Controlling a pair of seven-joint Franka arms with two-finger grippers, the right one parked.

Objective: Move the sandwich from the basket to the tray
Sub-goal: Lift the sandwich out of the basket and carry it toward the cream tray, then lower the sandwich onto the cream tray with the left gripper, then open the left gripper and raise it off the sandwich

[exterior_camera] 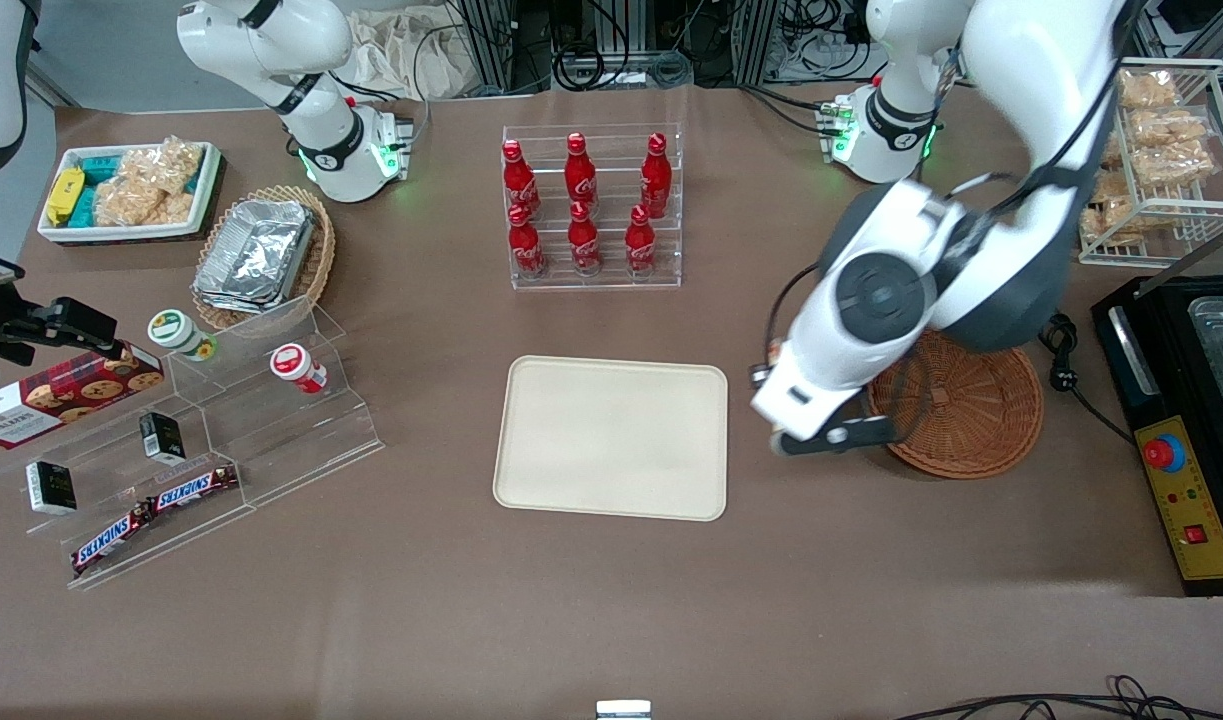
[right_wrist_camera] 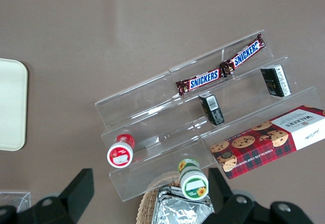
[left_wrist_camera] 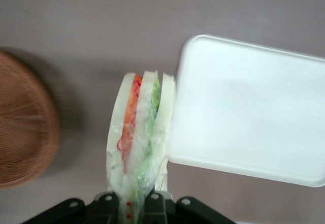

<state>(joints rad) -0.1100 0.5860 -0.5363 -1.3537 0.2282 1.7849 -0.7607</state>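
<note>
Gripper (exterior_camera: 783,437) hangs over bare table between basket (exterior_camera: 956,405) and tray (exterior_camera: 611,437), clamped on one end of the sandwich (left_wrist_camera: 139,132). Sandwich is clear of the basket, its long axis pointing away from the fingers, tray edge just beside it

Snickers bars (right_wrist_camera: 219,69) on clear stepped shelf (right_wrist_camera: 167,117) — tray (right_wrist_camera: 11,104) nearby

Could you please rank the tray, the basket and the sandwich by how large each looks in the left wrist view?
1. tray, largest.
2. basket, partly cut off, so unsure.
3. sandwich, smallest, though nearest the camera, held in the gripper.
</note>
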